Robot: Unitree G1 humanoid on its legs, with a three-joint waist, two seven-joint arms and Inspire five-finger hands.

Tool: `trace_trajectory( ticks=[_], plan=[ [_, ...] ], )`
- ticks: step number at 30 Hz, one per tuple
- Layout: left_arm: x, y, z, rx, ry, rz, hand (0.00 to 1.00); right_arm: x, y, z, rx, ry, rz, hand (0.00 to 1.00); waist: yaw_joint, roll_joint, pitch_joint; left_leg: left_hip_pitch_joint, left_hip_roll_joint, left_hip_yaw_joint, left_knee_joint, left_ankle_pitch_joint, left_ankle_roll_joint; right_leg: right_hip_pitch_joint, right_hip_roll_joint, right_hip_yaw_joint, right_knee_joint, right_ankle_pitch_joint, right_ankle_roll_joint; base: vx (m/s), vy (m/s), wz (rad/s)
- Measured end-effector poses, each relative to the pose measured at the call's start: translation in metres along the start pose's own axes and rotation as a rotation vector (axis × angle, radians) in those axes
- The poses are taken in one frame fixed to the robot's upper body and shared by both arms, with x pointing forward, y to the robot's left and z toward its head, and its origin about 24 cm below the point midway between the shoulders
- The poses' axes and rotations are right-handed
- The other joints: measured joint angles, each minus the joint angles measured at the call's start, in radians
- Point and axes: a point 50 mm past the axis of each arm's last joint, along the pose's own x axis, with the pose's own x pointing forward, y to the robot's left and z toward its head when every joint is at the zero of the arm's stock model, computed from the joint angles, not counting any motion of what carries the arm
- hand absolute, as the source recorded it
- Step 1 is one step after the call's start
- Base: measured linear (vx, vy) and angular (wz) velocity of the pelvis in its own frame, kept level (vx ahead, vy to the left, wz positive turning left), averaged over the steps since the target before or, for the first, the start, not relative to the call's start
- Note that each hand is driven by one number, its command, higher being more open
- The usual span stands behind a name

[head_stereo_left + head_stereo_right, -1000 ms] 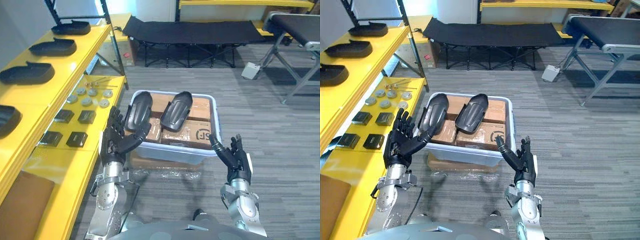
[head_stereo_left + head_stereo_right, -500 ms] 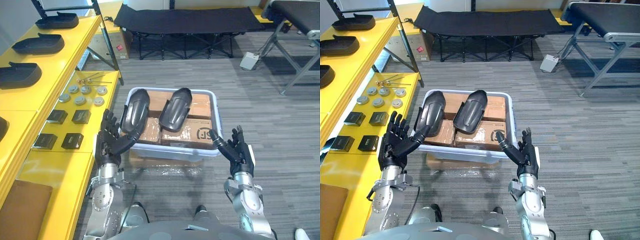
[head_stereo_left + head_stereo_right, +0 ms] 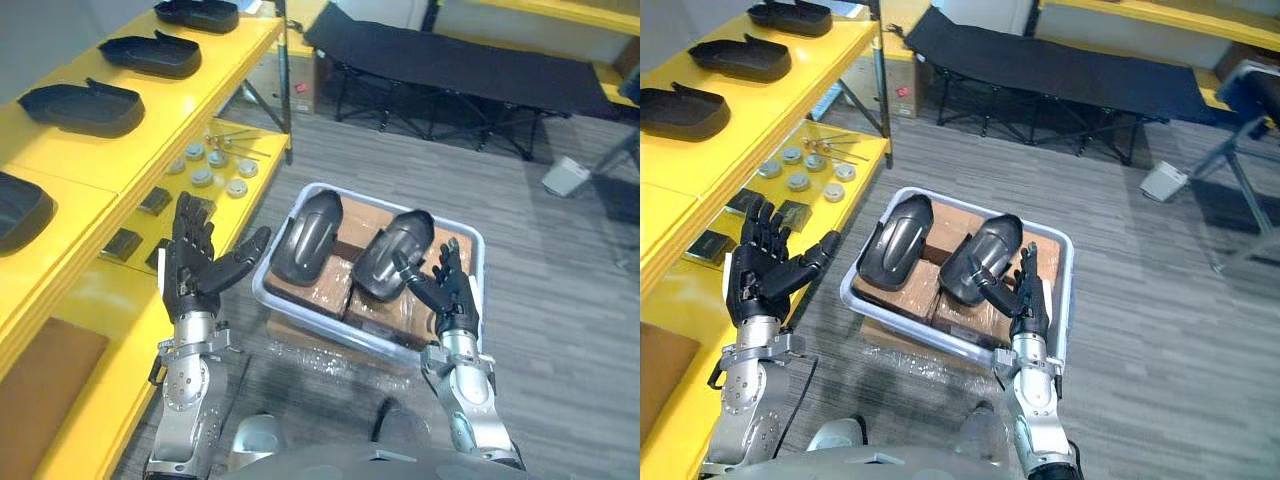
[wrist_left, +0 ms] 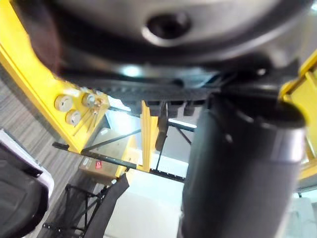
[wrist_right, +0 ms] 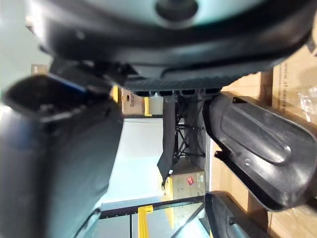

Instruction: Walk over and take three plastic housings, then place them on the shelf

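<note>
Right hand [image 3: 452, 300] has neared housing [image 5: 257, 144] looming in wrist view

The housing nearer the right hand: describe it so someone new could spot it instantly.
On the floor beside the long yellow shelf stands a pale plastic bin packed with brown cartons. Two black housings lie on top: the right housing sits just beyond the open right hand, while the left housing lies nearer the shelf.

A workshop: yellow shelving [image 3: 95, 165] (black housings [image 3: 80, 108], metal discs [image 3: 203, 177]).
</note>
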Motion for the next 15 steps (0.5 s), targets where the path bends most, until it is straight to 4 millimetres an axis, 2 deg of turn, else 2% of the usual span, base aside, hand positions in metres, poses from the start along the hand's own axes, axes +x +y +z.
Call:
trace_trajectory(
  ticks=[1, 2, 3, 7, 12, 15],
  plan=[
    [-0.001, -0.003, -0.002, -0.022, 0.006, 0.01, 1.0, 0.005, -0.004, 0.004, -0.021, -0.01, 0.0, 1.0, 0.003, 0.03, 0.0, -0.013, 0.036, -0.009, -0.003, 0.008, -0.015, 0.013, 0.037, -0.025, -0.037, 0.005, -0.007, 0.15, -0.228, 0.12],
    [-0.003, -0.007, -0.004, -0.042, 0.02, 0.009, 1.0, 0.007, -0.009, 0.004, -0.055, 0.0, -0.014, 1.0, 0.004, 0.047, -0.003, -0.011, 0.062, -0.012, -0.018, 0.017, -0.028, 0.023, 0.063, -0.042, -0.05, 0.003, -0.014, 0.08, -0.14, 0.13],
    [-0.004, -0.008, -0.006, -0.052, 0.028, 0.009, 1.0, 0.008, -0.012, 0.004, -0.075, 0.009, -0.028, 1.0, 0.004, 0.049, -0.002, -0.004, 0.068, -0.014, -0.023, 0.021, -0.028, 0.03, 0.071, -0.047, -0.052, 0.0, -0.019, 0.11, -0.169, 0.16],
    [-0.012, -0.013, -0.013, -0.127, 0.086, -0.025, 1.0, 0.005, -0.047, -0.001, -0.115, 0.081, -0.25, 1.0, -0.01, 0.05, 0.0, -0.01, 0.082, 0.067, 0.001, 0.039, -0.012, 0.075, 0.078, -0.085, -0.096, 0.003, -0.019, 0.06, -0.06, 0.2],
    [-0.012, -0.016, -0.013, -0.116, 0.091, -0.081, 1.0, -0.006, -0.095, 0.001, -0.122, 0.098, -0.533, 1.0, -0.026, 0.042, 0.007, -0.012, 0.065, 0.127, -0.033, 0.047, -0.008, 0.082, 0.061, -0.091, -0.152, 0.041, -0.008, -0.02, 0.044, 0.04],
    [-0.012, -0.017, -0.013, -0.101, 0.097, -0.11, 1.0, -0.014, -0.106, -0.009, -0.146, 0.178, -0.579, 1.0, -0.039, 0.028, 0.017, -0.024, 0.062, 0.147, -0.032, 0.048, -0.006, 0.082, 0.06, -0.09, -0.184, 0.064, -0.007, -0.05, 0.046, -0.04]
  ],
)
